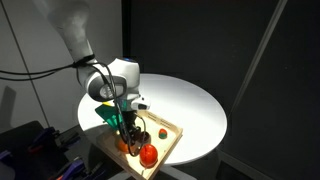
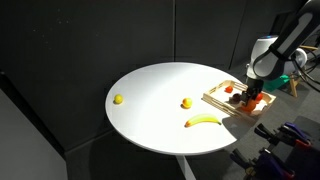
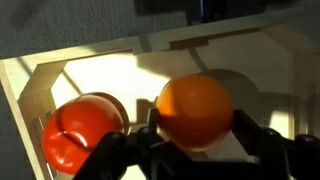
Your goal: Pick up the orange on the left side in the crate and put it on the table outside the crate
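Note:
In the wrist view the orange (image 3: 195, 110) sits between my gripper's (image 3: 195, 128) two dark fingers, which press on both of its sides. It is just above the floor of the light wood crate (image 3: 100, 55). A redder round fruit (image 3: 80, 135) lies next to it in the crate. In both exterior views the gripper (image 1: 131, 135) (image 2: 252, 98) reaches down into the crate (image 1: 170, 135) (image 2: 215, 97) at the edge of the white round table (image 1: 190, 105) (image 2: 160, 100). The orange is partly hidden there by the gripper.
The redder fruit (image 1: 149, 153) lies near the crate's front corner. Two small yellow pieces (image 2: 118, 99) (image 2: 186, 102) and a banana (image 2: 203, 122) lie on the table top outside the crate. Dark curtains surround the table.

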`<state>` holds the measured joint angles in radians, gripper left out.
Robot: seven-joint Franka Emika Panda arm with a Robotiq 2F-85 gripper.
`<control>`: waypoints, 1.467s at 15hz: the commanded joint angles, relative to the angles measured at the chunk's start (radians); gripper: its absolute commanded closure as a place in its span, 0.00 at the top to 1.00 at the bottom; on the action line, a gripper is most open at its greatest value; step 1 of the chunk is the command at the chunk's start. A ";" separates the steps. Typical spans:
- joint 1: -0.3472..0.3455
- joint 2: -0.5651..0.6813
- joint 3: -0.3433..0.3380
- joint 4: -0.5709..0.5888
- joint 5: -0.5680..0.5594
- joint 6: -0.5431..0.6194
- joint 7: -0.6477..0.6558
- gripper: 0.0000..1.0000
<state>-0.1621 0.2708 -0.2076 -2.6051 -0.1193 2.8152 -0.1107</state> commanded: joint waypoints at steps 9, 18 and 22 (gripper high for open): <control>0.026 -0.063 -0.011 0.003 -0.035 -0.107 0.025 0.50; 0.025 -0.197 0.001 0.003 -0.084 -0.219 0.027 0.50; 0.024 -0.256 0.027 0.005 -0.074 -0.302 -0.012 0.50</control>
<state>-0.1398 0.0763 -0.1985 -2.5994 -0.1769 2.5877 -0.1120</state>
